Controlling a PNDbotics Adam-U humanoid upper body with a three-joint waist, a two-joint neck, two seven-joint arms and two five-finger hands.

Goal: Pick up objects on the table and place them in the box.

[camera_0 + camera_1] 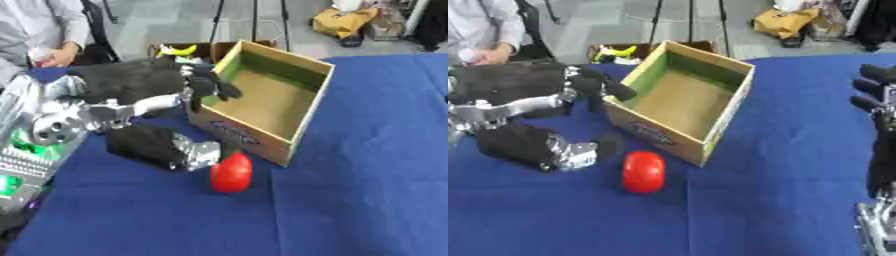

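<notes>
An open cardboard box with a green inner wall stands on the blue table, tilted askew to the view, and its floor looks bare. Just in front of its near corner a red object, rounded and smooth, lies on the cloth, close to the box but not touching it. The left arm comes in from the left, and the left hand hovers at the box's left wall, its dark fingers partly bent over the rim; it grasps nothing that can be seen. Below that arm the hand's black and silver thumb reaches out above the table, left of the red object and apart from it. The right hand shows only at the right edge of the right eye view, fingers relaxed and holding nothing, well apart from the box.
</notes>
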